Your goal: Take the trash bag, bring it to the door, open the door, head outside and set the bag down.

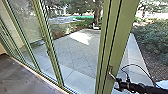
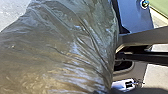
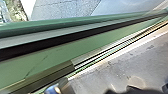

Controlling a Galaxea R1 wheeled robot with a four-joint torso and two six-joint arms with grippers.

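Bag is apparently being carried. Right hand is sitting at the handle, grip unclear; exit and set-down are waiting.

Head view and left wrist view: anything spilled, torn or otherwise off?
Nothing stands out. The trash bag is creased, but I see no tear in the part showing. The pale patch on the paving looks like sunlight, not a spill.

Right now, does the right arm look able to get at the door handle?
Probably yes: the right tool is close beside the door handle, and I see nothing standing between them.
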